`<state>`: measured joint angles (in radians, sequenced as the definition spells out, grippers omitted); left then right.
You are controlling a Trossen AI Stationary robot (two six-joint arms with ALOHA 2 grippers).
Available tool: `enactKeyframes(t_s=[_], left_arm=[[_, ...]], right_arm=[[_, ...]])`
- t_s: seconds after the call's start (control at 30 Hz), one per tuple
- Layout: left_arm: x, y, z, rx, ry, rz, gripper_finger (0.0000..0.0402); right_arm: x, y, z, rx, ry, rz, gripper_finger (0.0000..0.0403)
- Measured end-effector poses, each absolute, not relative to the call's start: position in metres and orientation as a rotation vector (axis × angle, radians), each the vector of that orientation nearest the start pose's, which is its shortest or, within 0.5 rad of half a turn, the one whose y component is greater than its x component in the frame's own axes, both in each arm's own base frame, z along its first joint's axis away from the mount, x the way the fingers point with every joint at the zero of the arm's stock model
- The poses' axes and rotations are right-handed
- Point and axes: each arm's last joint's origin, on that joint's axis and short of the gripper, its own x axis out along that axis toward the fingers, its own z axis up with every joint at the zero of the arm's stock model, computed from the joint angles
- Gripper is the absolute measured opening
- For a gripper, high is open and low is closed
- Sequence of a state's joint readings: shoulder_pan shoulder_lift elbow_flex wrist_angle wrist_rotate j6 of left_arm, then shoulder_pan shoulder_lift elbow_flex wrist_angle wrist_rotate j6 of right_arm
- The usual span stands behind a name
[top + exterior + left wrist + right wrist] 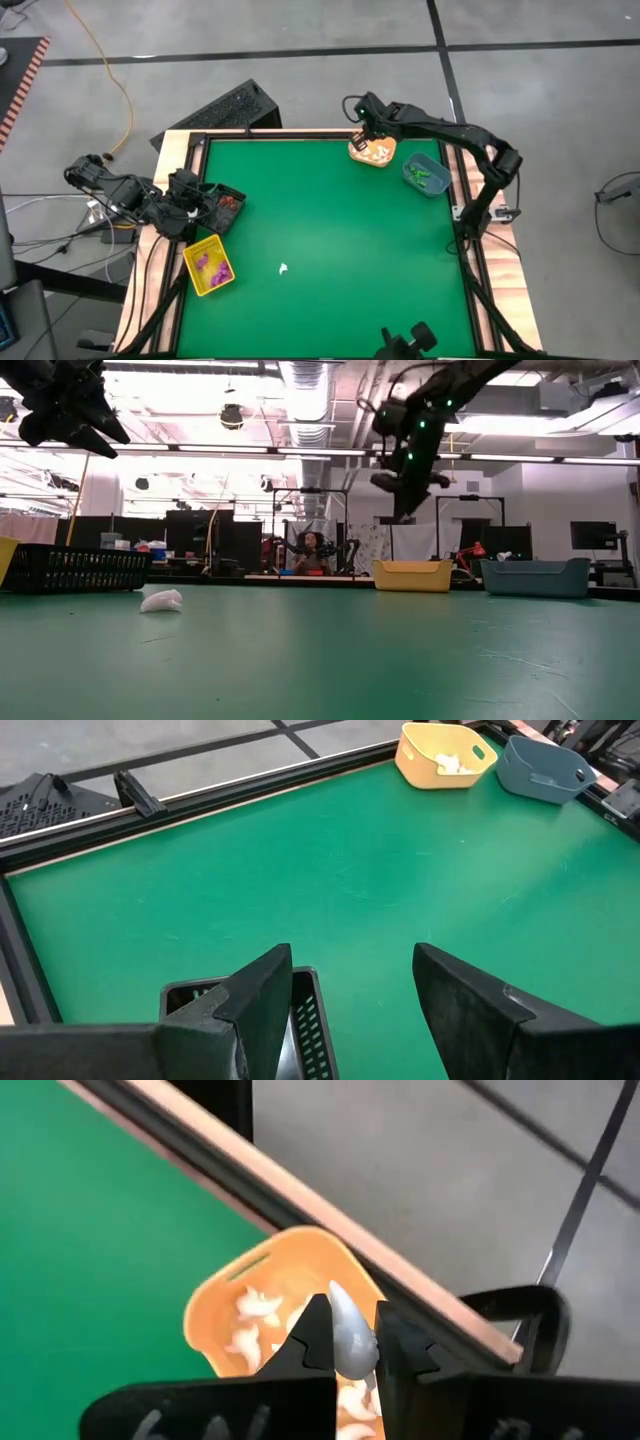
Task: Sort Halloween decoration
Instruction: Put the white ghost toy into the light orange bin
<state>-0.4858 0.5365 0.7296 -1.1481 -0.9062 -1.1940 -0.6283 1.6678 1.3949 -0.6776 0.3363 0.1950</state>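
Above the orange bin (290, 1310) at the desk's far edge, the right gripper (352, 1342) pinches a white trinket (350, 1335) over others already inside. Released off-center, it could bounce past the rim. Another white piece (283, 267) lies mid-desk. Over the black bin (226, 207), the left gripper (350, 990) hangs spread.

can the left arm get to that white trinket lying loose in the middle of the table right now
Probably yes. The left gripper hangs open and empty above the black bin, and only bare green mat lies between it and the white trinket. The right gripper holds another over the orange bin.
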Motion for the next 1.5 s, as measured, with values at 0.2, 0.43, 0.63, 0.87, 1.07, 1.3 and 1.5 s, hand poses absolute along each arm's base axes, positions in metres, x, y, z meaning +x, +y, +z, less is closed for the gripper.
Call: enactKeyframes(t_s=[0.2, 0.43, 0.63, 0.87, 1.07, 1.3, 1.5], left_arm=[[0.074, -0.013, 0.274, -0.528, 0.385, 0.738, 0.0199], [0.074, -0.013, 0.274, -0.53, 0.389, 0.738, 0.0199], [0.074, -0.013, 0.274, -0.53, 0.389, 0.738, 0.0199], [0.074, -0.014, 0.274, -0.526, 0.392, 0.739, 0.0199], [0.075, -0.014, 0.274, -0.527, 0.392, 0.739, 0.0199], [0.075, -0.014, 0.274, -0.527, 0.392, 0.739, 0.0199], [0.075, -0.014, 0.274, -0.526, 0.391, 0.74, 0.0199]], right_arm=[[0.276, -0.226, 0.253, 0.368, 0.981, -0.964, 0.0037], [0.275, -0.228, 0.229, 0.404, 1.039, -0.931, 0.004], [0.272, -0.232, 0.22, 0.466, 1.003, -0.932, 0.0055], [0.27, -0.234, 0.22, 0.473, 1.0, -0.941, 0.0099], [0.269, -0.234, 0.221, 0.484, 1.009, -0.935, 0.0164], [0.286, -0.226, 0.24, 0.47, 0.965, -0.763, 0.0199], [0.319, -0.201, 0.268, 0.385, 0.857, -0.607, 0.0195]])
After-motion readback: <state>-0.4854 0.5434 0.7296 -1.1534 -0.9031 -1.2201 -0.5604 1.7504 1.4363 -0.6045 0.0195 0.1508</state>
